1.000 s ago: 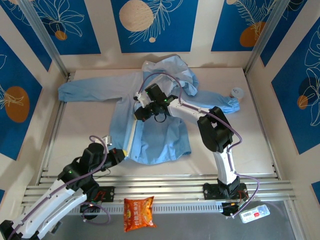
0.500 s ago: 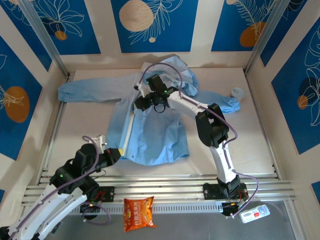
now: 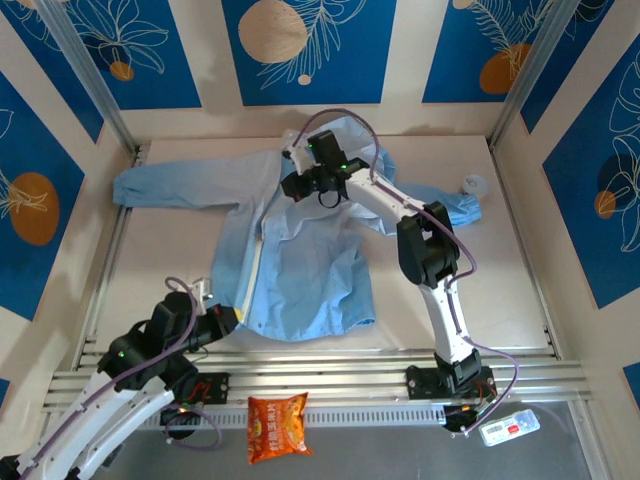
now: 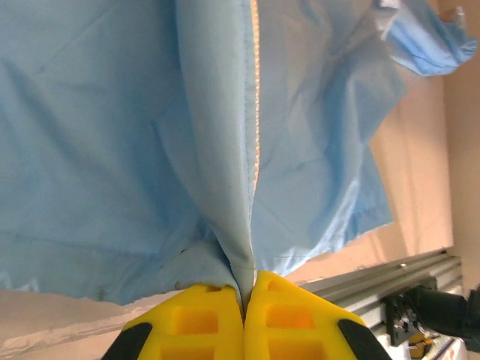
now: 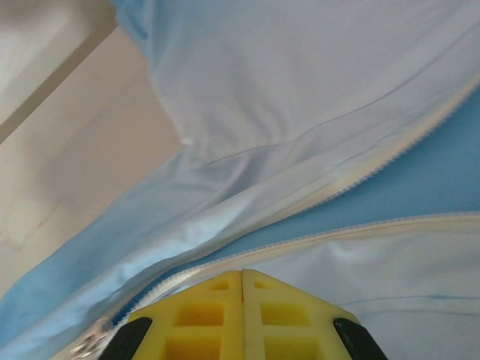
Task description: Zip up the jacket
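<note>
While jacket (image 3: 310, 270) lies spread mid table (image 3: 500, 290), hood far, I see left end effector (image 4: 244, 291) clamped on near hem beside zipper (image 4: 255, 112); right end effector (image 5: 242, 276) closed at collar, hold unclear.

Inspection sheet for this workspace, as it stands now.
Surface: beige table, rails at near edge.
Job's things: light-blue jacket spread flat, sleeves out, hood at far side.
Clutter: orange snack packet, white tag near edge; small white round item far right.
Grippers: left tool shut on jacket hem; right tool shut at zipper strip near collar.
Cables: purple cables loop along both arms.
Surroundings: blue leaf-print panels.
</note>
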Controlling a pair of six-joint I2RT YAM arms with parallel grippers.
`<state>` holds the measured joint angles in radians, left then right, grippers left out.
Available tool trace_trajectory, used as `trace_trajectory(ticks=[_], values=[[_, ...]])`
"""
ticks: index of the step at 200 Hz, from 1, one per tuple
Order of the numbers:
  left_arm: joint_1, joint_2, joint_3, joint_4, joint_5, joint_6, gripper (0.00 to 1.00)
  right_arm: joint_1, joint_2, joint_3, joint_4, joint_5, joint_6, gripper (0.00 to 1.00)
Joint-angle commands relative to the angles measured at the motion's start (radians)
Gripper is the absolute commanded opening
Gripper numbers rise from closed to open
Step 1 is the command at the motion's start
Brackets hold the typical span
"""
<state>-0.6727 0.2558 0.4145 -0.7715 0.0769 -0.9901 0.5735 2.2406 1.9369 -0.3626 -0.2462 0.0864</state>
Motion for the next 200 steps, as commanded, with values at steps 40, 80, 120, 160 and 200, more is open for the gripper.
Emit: trace_trajectory(ticks=[40, 80, 120, 160, 200], values=[[-0.005, 0.086, -0.105, 0.021, 0.014, -0.113, 0.0, 0.139, 0.045, -0.014, -0.08, -0.131, 0.079, 0.11], [-0.007, 0.113, -0.108, 0.037, 0.015, -0.105, 0.0, 0.157, 0.148, 0.076, -0.178, -0.115, 0.063, 0.15], [-0.006, 0.095, -0.12, 0.026, 0.018, -0.109, 0.0, 0.138, 0.2, 0.13, -0.234, -0.119, 0.056, 0.27], [-0.006, 0.088, -0.129, 0.029, 0.02, -0.114, 0.0, 0.127, 0.214, 0.144, -0.27, -0.112, 0.047, 0.35], [-0.007, 0.092, -0.141, 0.041, 0.027, -0.114, 0.0, 0.123, 0.212, 0.145, -0.262, -0.097, 0.043, 0.43]])
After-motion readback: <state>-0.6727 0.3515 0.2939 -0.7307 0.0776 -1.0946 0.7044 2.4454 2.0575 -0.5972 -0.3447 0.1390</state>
